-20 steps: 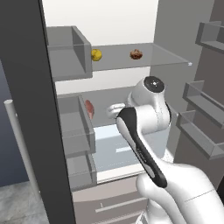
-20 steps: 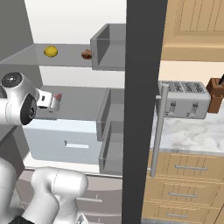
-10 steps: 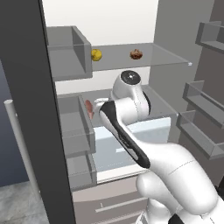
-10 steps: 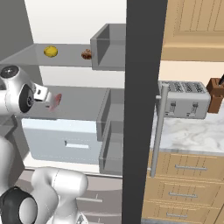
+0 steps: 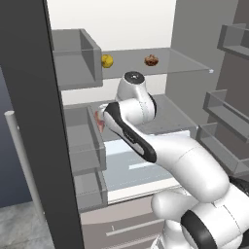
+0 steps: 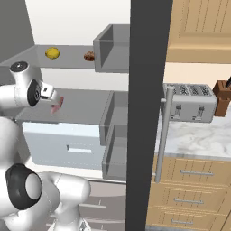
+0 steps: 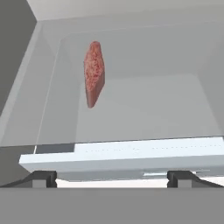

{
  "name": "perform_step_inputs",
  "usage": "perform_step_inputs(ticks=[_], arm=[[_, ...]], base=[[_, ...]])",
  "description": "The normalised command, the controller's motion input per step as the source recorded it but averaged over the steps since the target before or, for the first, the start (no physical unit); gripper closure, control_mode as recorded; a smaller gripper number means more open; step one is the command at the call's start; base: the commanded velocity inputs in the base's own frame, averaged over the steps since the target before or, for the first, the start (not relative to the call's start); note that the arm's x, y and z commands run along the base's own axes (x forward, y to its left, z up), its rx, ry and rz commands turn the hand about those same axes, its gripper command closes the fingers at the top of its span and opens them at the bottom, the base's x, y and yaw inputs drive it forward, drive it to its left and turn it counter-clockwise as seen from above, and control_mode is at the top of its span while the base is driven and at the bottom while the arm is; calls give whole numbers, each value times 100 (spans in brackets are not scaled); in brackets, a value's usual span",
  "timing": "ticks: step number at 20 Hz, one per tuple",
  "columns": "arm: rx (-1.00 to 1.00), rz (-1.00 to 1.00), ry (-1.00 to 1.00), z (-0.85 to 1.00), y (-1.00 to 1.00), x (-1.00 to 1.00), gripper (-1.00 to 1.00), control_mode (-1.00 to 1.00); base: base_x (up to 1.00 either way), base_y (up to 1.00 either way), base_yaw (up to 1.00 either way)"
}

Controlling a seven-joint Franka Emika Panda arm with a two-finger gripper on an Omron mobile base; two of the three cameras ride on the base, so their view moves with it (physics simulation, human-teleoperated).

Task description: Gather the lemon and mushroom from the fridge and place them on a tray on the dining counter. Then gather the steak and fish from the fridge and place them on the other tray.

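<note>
Hand view, tool swung nearer steak, jaws wide

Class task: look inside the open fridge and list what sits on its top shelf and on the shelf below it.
Inside the fridge, the top shelf holds the lemon and the mushroom, apart. The shelf below holds the steak. The arm covers part of that shelf, so anything else there is hidden.
</note>
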Motion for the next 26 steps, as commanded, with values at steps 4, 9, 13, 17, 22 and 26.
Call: perform_step_inputs(ticks=[4, 9, 13, 17, 22, 26], arm=[[-2, 0, 4, -20, 8, 30, -100, -100], [-3, 0, 1, -27, 8, 23, -100, -100], [-2, 0, 0, -26, 8, 28, -100, -100], [-1, 0, 2, -20, 11, 27, -100, -100], [0, 0, 3, -16, 11, 29, -100, -100], [0, 0, 2, -12, 10, 32, -100, -100]], base=[[0, 0, 0], [0, 0, 0], [0, 0, 0], [0, 0, 0], [0, 0, 0], [0, 0, 0]])
